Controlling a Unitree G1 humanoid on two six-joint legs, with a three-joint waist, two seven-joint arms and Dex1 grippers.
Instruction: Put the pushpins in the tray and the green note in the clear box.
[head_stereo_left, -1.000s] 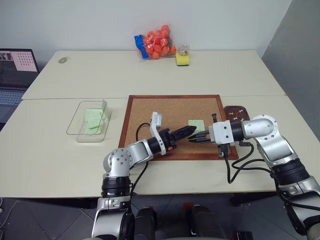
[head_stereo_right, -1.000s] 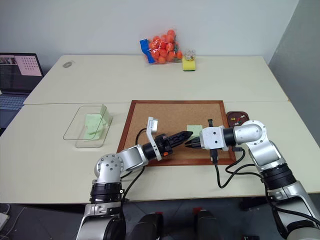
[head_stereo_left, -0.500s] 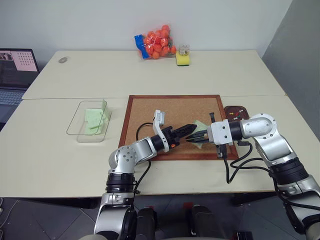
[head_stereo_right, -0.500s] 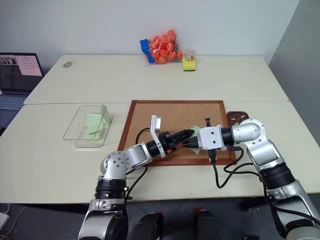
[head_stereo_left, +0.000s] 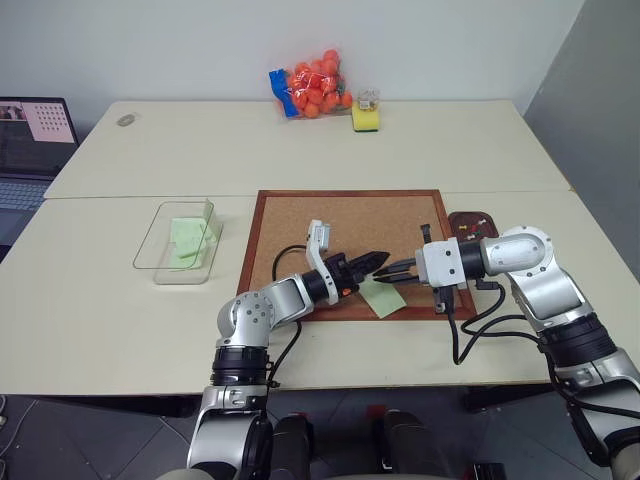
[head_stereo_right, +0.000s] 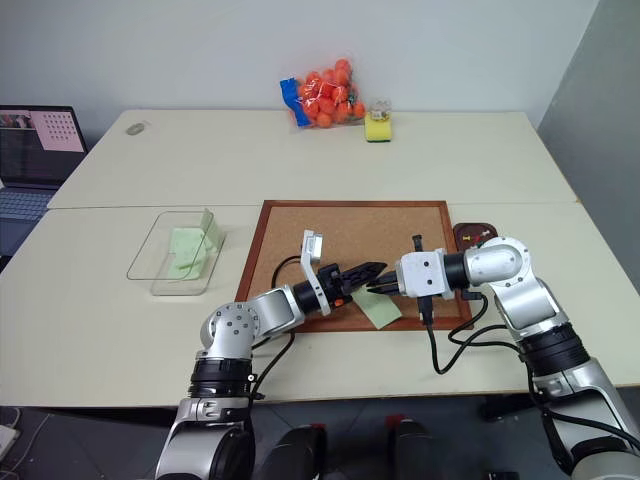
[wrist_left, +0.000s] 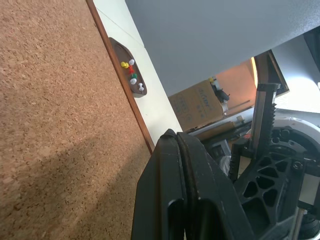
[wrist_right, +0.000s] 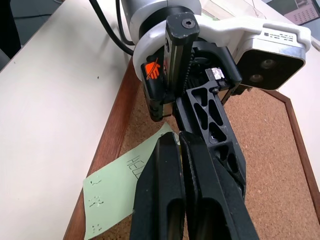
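The green note (head_stereo_left: 381, 297), with handwriting on it, hangs tilted over the corkboard's front frame; it also appears in the right wrist view (wrist_right: 125, 192). Its upper corner sits where the two sets of fingertips meet. My left gripper (head_stereo_left: 380, 259) comes in from the left and is shut on that corner. My right gripper (head_stereo_left: 392, 272) reaches in from the right, also shut on it. The pushpins (head_stereo_left: 473, 229) lie in the dark brown tray (head_stereo_left: 457, 219) just right of the corkboard. The clear box (head_stereo_left: 150, 242) stands at the left with a paler mint note (head_stereo_left: 188, 242) inside.
The wood-framed corkboard (head_stereo_left: 330, 215) fills the table's middle. A bag of orange balls (head_stereo_left: 315, 85) and a yellow sponge (head_stereo_left: 365, 119) sit at the far edge. A laptop (head_stereo_left: 30, 140) is at the far left. Cables trail off both wrists.
My left gripper has gone from open to shut beside the right gripper's tips. The green note has swung from raised between the tips to hanging lower over the front frame.
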